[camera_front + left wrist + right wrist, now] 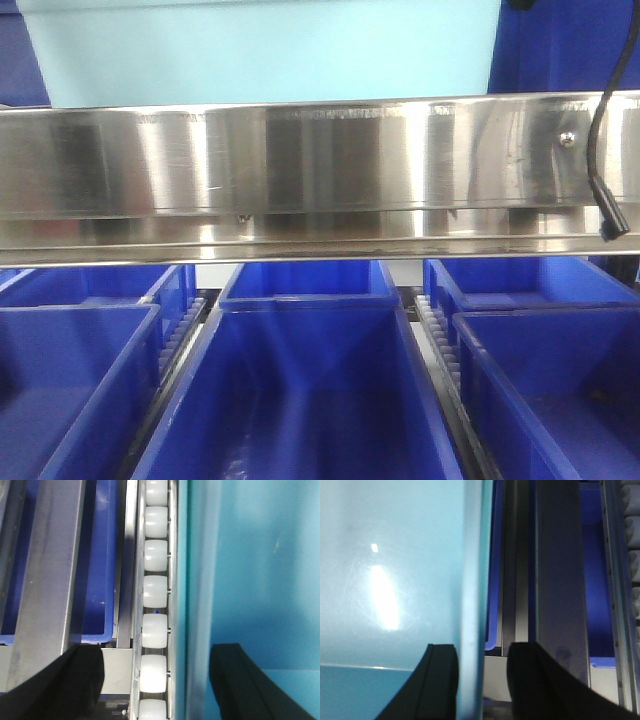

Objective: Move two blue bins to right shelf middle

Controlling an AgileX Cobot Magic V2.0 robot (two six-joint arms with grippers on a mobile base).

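Note:
A pale blue bin (pixel 260 45) fills the top of the front view, above a steel shelf rail (pixel 320 170). In the left wrist view my left gripper (pixel 157 680) is open wide and straddles the side wall of that pale bin (pixel 260 570): one finger (pixel 250 685) is inside, the other (pixel 65 680) outside past the roller track. My right gripper (pixel 482 680) is open around the opposite wall of the bin (pixel 395 570). Its inner finger (pixel 437 685) lies against the wall; its outer finger (pixel 540 685) stands apart from it. Only a fingertip of my right gripper shows in the front view.
Several dark blue bins (pixel 300 400) sit in rows on the level below the rail. White rollers (pixel 155 595) run beside the pale bin's left wall. A black cable (pixel 600 150) hangs at the right end of the rail. Steel frame bars (pixel 557 580) flank the bin.

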